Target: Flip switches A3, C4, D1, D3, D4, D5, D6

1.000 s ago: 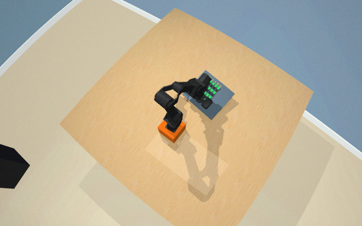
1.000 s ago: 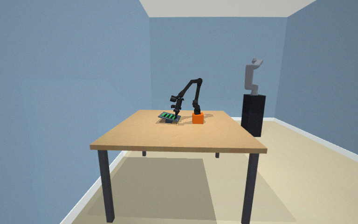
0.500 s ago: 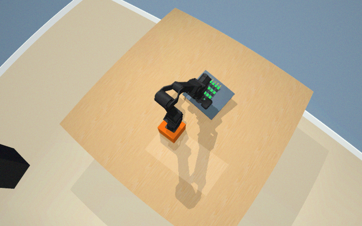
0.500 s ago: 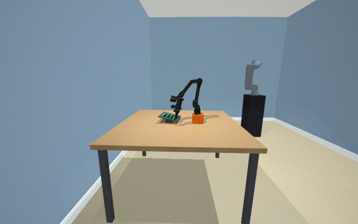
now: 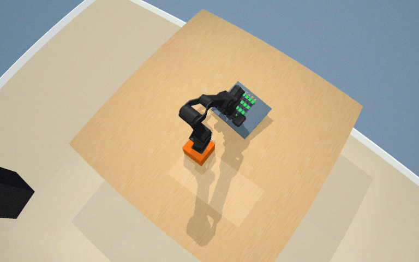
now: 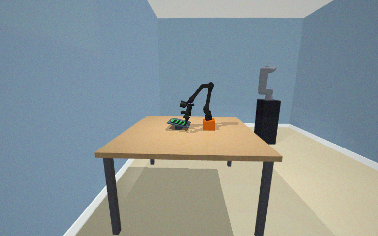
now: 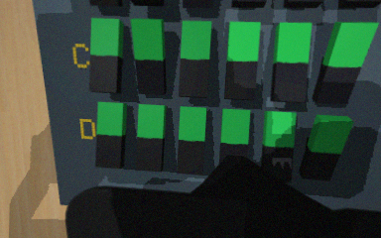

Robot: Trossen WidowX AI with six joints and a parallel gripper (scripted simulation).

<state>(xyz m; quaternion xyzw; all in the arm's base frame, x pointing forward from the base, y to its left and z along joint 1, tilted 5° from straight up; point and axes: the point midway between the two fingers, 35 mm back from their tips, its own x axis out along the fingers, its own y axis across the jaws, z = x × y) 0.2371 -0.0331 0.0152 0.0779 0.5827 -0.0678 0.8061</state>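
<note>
The slate panel [image 5: 259,108] [image 7: 62,99] is tilted on a stand. My gripper [image 6: 186,122] [image 7: 234,165] is shut and empty, its tip low at the panel's near side. In the wrist view the tip covers the near end of D4 [image 7: 235,126]; contact is unclear. D1 [image 7: 111,119], D3 [image 7: 191,124], D5 [image 7: 281,141] and D6 [image 7: 328,136] show green far halves and dark near halves. D6 is in shadow. C4 [image 7: 244,42] also shows green on its far half. Which ends are raised is hard to tell. A3 is out of the wrist view.
The other C switches, C1 [image 7: 105,37], C2 [image 7: 148,40], C3 [image 7: 195,40], C5 [image 7: 293,44] and C6 [image 7: 349,45], and D2 [image 7: 151,121] stand close around. The orange arm base [image 5: 201,157] [image 6: 208,125] is on the wooden table [image 5: 148,123] [image 6: 181,144].
</note>
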